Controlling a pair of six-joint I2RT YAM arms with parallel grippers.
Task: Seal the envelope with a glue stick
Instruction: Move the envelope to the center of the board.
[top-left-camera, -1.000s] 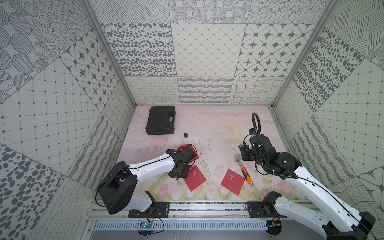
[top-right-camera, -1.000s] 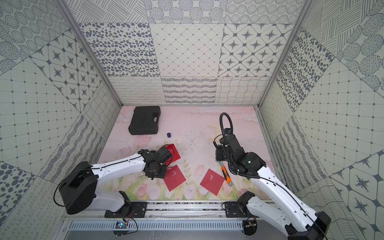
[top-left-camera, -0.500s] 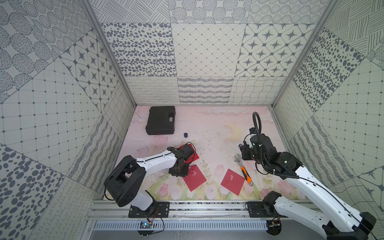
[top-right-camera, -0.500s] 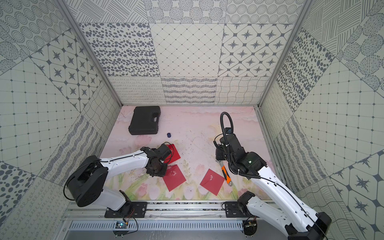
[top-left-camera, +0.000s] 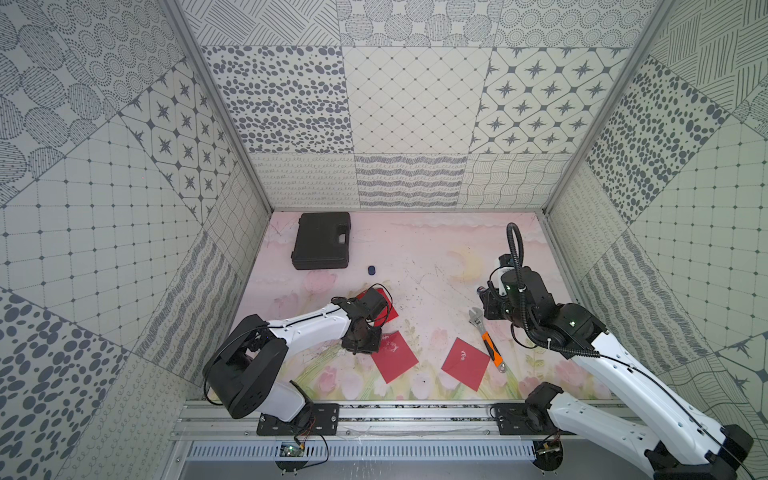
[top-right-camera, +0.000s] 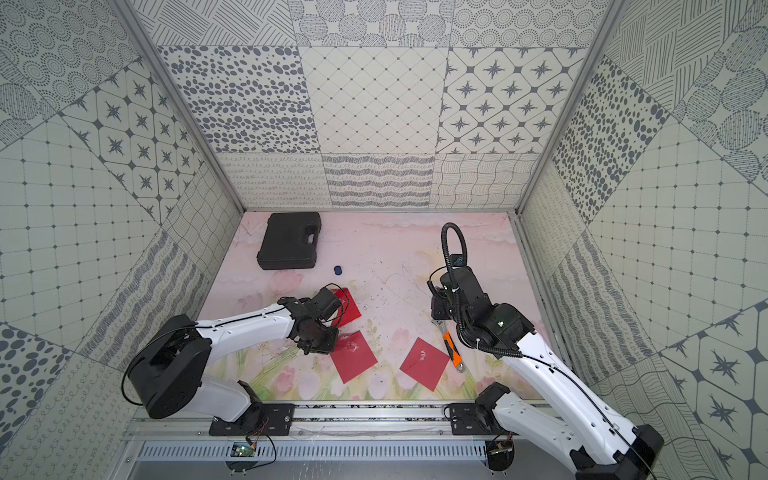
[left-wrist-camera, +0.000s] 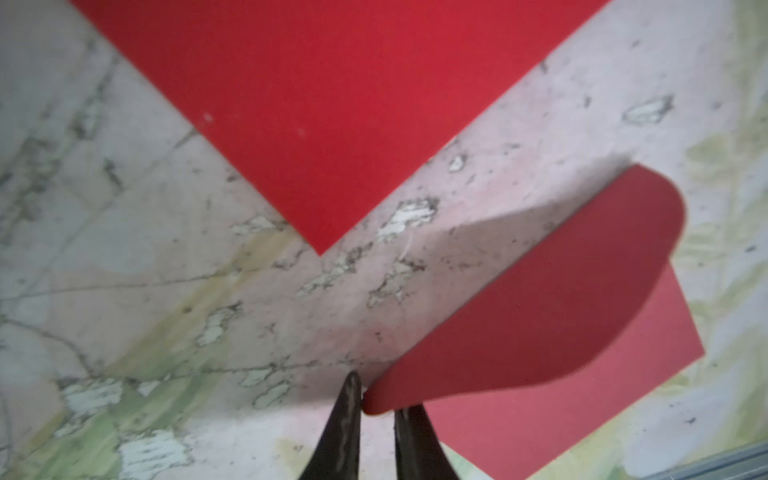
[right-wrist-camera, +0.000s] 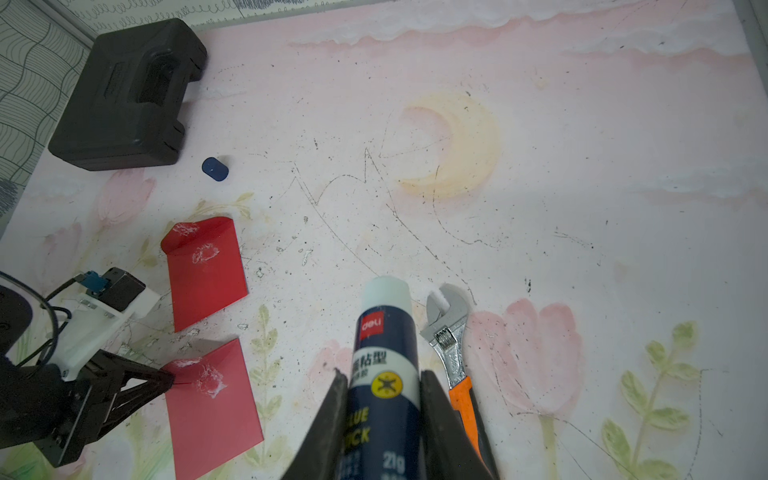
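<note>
Right wrist: jaws clamp uncapped glue stick (right-wrist-camera: 384, 365).

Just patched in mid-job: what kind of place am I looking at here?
Most likely a purpose-built robot test cell, not a real desk: patterned wall panels box in the workspace, a printed floral mat covers the floor, and an aluminium mounting rail runs along the front.

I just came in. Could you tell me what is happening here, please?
The right gripper holds the uncapped glue stick beside the wrench; its blue cap lies near the black case. The left gripper has the raised flap of a red envelope between its fingers; whether it grips is unclear. White smears show on that envelope. Two other red envelopes lie on the table.
</note>
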